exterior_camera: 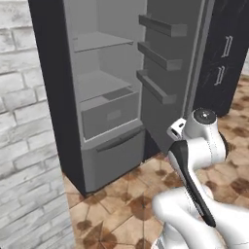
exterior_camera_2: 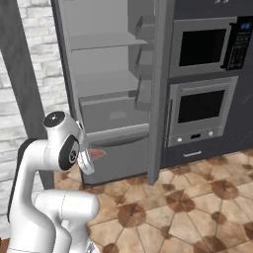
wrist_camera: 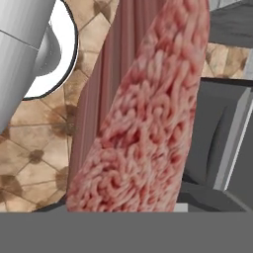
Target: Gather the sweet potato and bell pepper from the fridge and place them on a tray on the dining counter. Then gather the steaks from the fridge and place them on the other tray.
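Before the open fridge [exterior_camera: 104,92], low over the tiled floor [exterior_camera_2: 197,207], the jaws hold a slab of minced meat upright, stringy face showing.

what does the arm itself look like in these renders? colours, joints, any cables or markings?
The arm has glossy white rounded link shells. Dark, near-black bands run along the link seams, and a round grey cap with a dark ring closes the top joint. The links are fat and tubular, with bulbous elbows. No external cables, labels or logos can be made out.
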